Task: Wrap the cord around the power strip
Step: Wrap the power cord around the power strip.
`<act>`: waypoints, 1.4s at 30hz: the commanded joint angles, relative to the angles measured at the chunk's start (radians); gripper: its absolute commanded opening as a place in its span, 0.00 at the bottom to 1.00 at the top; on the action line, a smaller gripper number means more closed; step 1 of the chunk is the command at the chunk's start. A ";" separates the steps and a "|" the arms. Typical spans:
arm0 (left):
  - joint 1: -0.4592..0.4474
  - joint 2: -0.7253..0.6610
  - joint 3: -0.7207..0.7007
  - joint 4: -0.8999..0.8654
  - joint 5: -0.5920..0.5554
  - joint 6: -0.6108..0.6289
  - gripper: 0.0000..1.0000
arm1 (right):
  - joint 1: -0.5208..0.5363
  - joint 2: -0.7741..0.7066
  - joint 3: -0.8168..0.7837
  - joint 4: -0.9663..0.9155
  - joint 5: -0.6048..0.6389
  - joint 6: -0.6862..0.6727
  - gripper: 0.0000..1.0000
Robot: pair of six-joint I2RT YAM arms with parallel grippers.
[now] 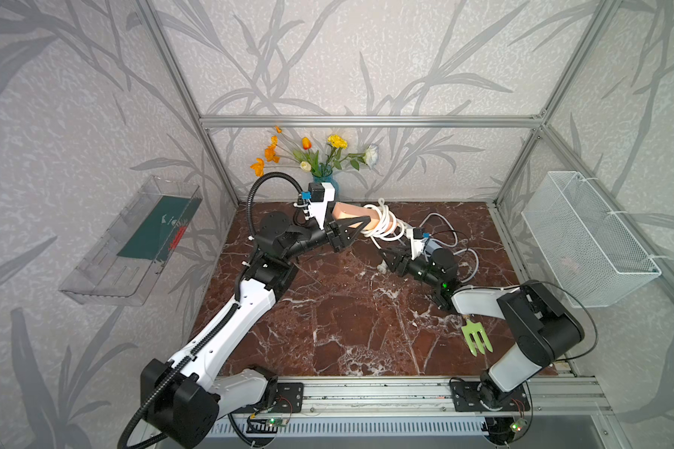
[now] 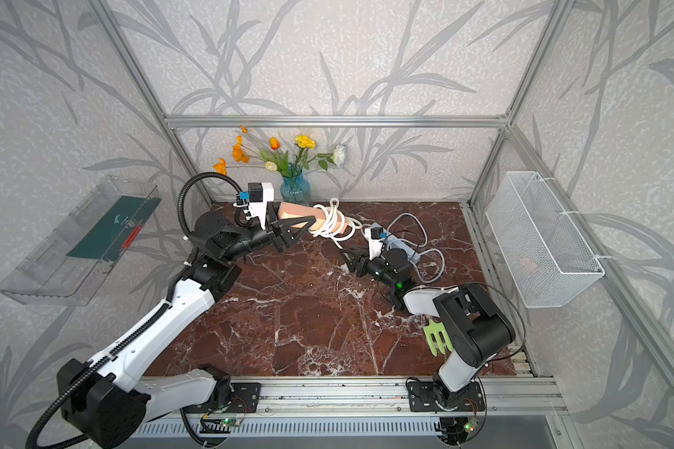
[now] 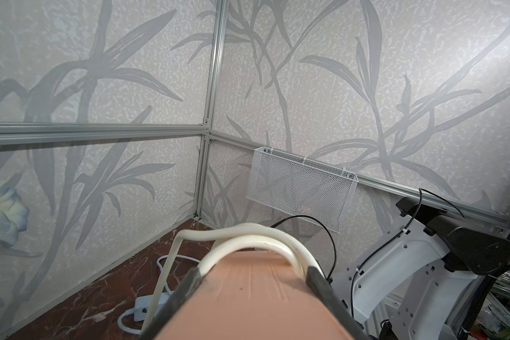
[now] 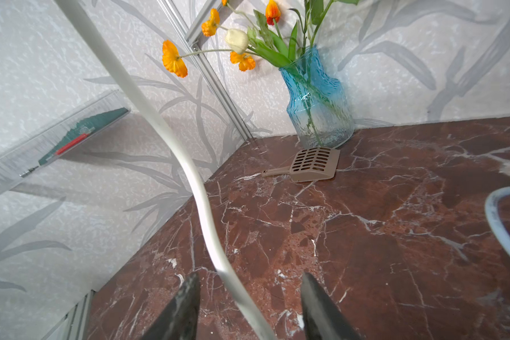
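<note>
Clamping the salmon-pink rectangular plastic power strip (image 1: 350, 212) aloft at far centre, my left pincer (image 3: 255, 273) carries loose coils of thick white cord (image 1: 386, 224) around it. Rightward, my right pincer (image 4: 250, 278) stands open astride the trailing cord; unpinched, slack could let coils slip off.

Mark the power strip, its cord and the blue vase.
power strip (image 3: 248, 297): left wrist view, its flat peach face.
cord (image 1: 384, 224): in a top view, the coils around the strip.
blue vase (image 4: 318, 103): right wrist view, glass belly.
</note>
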 commanded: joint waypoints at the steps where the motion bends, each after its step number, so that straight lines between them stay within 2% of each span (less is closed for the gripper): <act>1: 0.000 -0.013 0.055 0.086 -0.016 -0.003 0.00 | 0.016 0.008 0.027 -0.029 0.013 -0.035 0.54; 4: 0.001 -0.015 0.059 0.083 -0.012 -0.008 0.00 | 0.039 0.035 0.059 -0.048 0.044 -0.069 0.63; 10: 0.000 -0.020 0.058 0.079 -0.005 -0.012 0.00 | 0.064 0.078 0.112 -0.078 0.088 -0.125 0.61; 14: 0.001 -0.018 0.058 0.087 -0.007 -0.015 0.00 | 0.068 0.099 0.130 -0.098 0.110 -0.147 0.47; 18: 0.001 -0.016 0.055 0.089 -0.020 -0.013 0.00 | 0.086 0.100 0.132 -0.116 0.155 -0.192 0.20; 20: 0.001 -0.019 0.053 0.072 -0.047 0.002 0.00 | 0.116 0.066 0.109 -0.147 0.184 -0.243 0.09; 23: 0.003 -0.026 0.056 0.010 -0.108 0.044 0.00 | 0.190 -0.043 0.063 -0.264 0.264 -0.376 0.01; 28: 0.013 -0.015 0.062 -0.118 -0.217 0.131 0.00 | 0.347 -0.254 0.036 -0.553 0.362 -0.619 0.00; 30: 0.029 -0.003 0.065 -0.199 -0.277 0.193 0.00 | 0.433 -0.320 0.089 -0.738 0.376 -0.759 0.00; 33: 0.051 0.032 0.075 -0.332 -0.317 0.294 0.00 | 0.522 -0.399 0.186 -0.939 0.332 -0.864 0.00; 36: 0.059 0.069 0.050 -0.407 -0.297 0.353 0.00 | 0.544 -0.455 0.324 -1.058 0.288 -0.920 0.00; 40: 0.072 0.073 -0.048 -0.383 -0.196 0.315 0.00 | 0.543 -0.471 0.483 -1.087 0.327 -1.016 0.00; 42: 0.076 0.064 -0.095 -0.377 -0.145 0.293 0.00 | 0.494 -0.447 0.558 -1.072 0.306 -1.037 0.00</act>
